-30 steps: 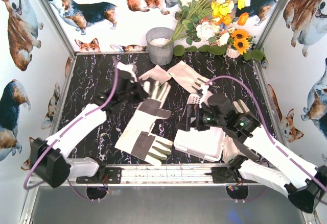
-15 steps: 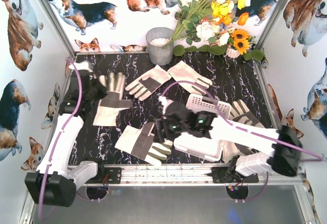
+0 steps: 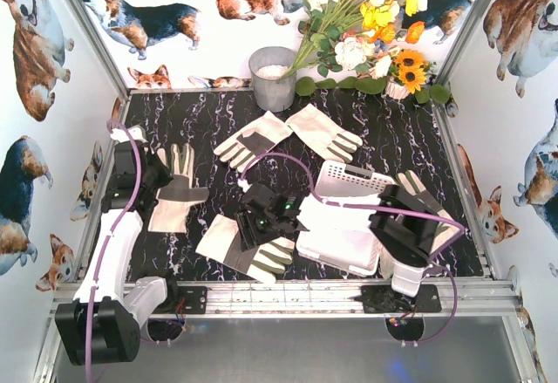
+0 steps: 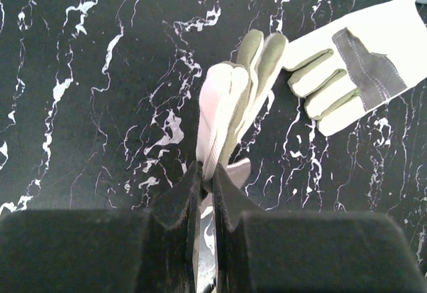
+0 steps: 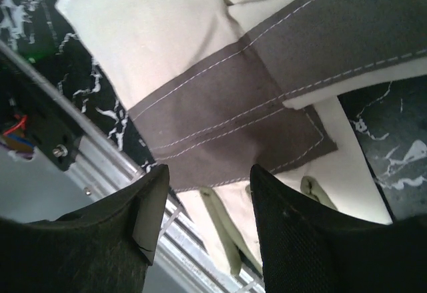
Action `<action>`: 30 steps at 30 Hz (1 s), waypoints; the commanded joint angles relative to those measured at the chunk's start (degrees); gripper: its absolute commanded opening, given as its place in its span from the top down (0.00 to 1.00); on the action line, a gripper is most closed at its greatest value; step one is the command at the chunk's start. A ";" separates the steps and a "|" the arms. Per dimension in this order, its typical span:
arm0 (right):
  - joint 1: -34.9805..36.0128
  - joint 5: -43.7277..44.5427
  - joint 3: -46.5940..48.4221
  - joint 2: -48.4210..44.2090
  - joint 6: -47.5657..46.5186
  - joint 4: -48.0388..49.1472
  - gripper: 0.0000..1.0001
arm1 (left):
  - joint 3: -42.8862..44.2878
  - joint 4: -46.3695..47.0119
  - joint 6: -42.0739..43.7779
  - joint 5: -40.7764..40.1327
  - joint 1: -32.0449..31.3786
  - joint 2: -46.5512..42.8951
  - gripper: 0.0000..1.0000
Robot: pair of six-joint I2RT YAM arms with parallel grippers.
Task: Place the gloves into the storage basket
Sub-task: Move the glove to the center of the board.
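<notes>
My left gripper [image 3: 153, 179] is shut on the edge of a glove [image 3: 177, 188] at the table's left side; in the left wrist view the jaws [image 4: 206, 176] pinch that folded glove [image 4: 223, 103]. My right gripper [image 3: 254, 226] is open, low over the near-front glove [image 3: 247, 249]; in the right wrist view its fingers [image 5: 207, 176] straddle that glove's grey palm patch [image 5: 233, 119]. The white storage basket [image 3: 350, 174] sits right of centre with nothing inside. Two gloves [image 3: 255, 140] [image 3: 323, 130] lie at the back. Another glove [image 3: 418, 198] lies beside the basket's right.
A grey metal bucket [image 3: 273, 78] and a bunch of artificial flowers [image 3: 366, 25] stand at the back wall. The metal front rail [image 3: 288, 296] runs just below the near glove and shows in the right wrist view [image 5: 100, 173]. Side walls close in left and right.
My left arm has swung to the left, carrying its glove from the middle to the table's left side. My right arm has reached left across the basket to the near-front glove.
</notes>
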 commanded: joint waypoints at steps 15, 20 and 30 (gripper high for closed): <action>-8.01 13.42 4.26 5.87 -4.38 -3.34 0.47 | -3.39 10.19 -1.59 19.72 1.38 -1.46 1.00; -12.19 17.29 6.10 7.79 -7.61 -5.11 0.47 | -1.86 8.18 -4.93 25.11 1.38 -1.17 1.00; -20.86 20.29 10.02 10.64 -11.01 -4.40 0.46 | -1.01 7.36 -14.41 37.78 -0.06 -1.40 1.00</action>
